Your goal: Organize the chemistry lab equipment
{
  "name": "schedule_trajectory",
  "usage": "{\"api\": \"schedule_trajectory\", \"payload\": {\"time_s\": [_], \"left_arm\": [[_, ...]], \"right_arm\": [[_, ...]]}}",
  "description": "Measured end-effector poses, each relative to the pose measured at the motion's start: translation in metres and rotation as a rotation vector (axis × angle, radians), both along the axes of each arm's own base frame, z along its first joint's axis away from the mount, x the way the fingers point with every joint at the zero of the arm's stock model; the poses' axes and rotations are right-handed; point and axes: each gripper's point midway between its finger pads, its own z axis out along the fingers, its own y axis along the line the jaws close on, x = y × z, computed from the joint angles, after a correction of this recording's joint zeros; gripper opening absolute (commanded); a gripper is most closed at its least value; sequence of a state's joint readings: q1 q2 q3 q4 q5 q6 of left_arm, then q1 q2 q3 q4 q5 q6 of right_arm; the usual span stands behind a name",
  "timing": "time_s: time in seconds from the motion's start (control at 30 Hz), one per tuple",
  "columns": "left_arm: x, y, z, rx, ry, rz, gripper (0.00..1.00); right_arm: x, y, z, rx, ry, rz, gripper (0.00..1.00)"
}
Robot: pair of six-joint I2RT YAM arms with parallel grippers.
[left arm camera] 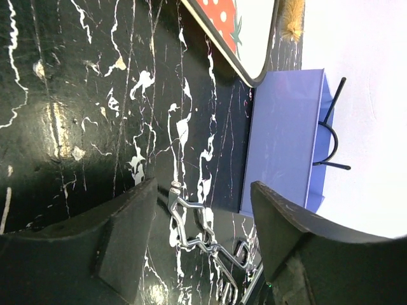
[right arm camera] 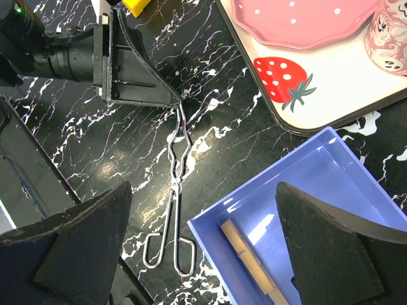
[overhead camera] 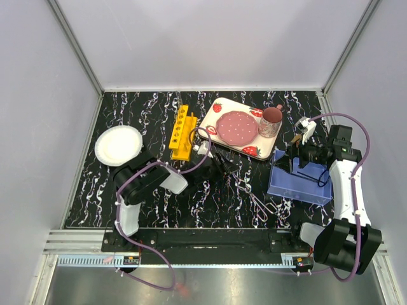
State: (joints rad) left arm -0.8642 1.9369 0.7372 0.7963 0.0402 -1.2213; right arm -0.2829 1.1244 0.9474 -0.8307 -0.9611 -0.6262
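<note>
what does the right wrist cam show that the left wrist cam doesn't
Only the right wrist view: the pink dotted plate, the pink cup, the tan wooden clamp lying in the blue bin, the left gripper at the tips of the silvery forceps, and their handle loops.
Only the left wrist view: the thin black rods clearly seen at the bin's open side, and a tan bristly thing beyond the tray.
Both: the forceps, the bin, the strawberry-print tray, the black marbled table.

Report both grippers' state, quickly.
Left gripper: open, its fingers either side of the tongs tip, not closed on it.
Right gripper: open, holding nothing, over the edge of the blue bin.
</note>
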Motion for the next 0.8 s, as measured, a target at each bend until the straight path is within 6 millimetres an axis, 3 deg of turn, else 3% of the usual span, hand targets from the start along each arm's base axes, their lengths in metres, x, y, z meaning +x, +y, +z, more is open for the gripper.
{"api": "schedule_trajectory", "payload": {"time_s": [0.17,0.37,0.8], "left_arm": [[-0.002,-0.003,-0.005,-0.018,0.011,-0.011,0.54],[-0.006,-0.001,-0.012,0.0,0.022,-0.017,0.37],[-0.006,-0.002,-0.022,0.077,-0.001,-0.052,0.16]], "right_arm": [[0.0,0.0,0.0,0.0,0.0,0.0,1.0],[0.0,0.0,0.0,0.0,0.0,0.0,1.0],[0.0,0.0,0.0,-0.001,0.001,-0.001,1.0]]}}
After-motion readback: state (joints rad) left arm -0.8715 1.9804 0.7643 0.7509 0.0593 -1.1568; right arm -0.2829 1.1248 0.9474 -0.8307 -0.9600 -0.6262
